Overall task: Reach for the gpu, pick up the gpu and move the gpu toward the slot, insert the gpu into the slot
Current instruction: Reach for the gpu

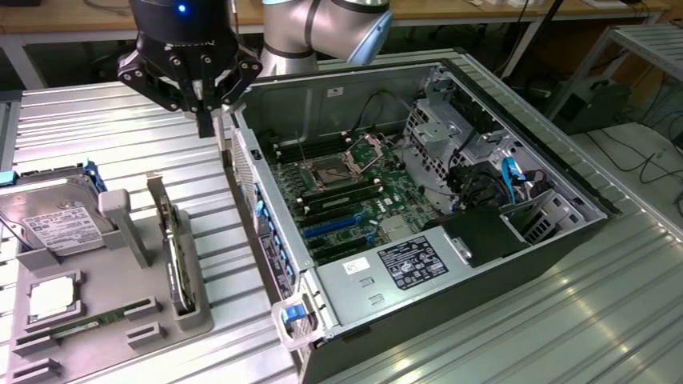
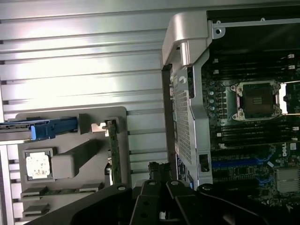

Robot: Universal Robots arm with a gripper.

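GPU card (image 1: 174, 256) stands on edge in a gray holder tray (image 1: 197, 316), near the hard drive (image 1: 53, 224) and apparently untouched. Above the table, between the tray and the open computer case (image 1: 320, 100), the gripper (image 1: 205, 128) hangs pinched shut and empty. The blue slot (image 1: 325, 230) sits on the motherboard inside the case.

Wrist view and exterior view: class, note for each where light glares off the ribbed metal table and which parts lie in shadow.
Wrist view: white glare washes out the ribs of the table; the gripper is a dark silhouette. Exterior view: a softer sheen lies on the table beside the computer case; the motherboard sits shaded within its walls.
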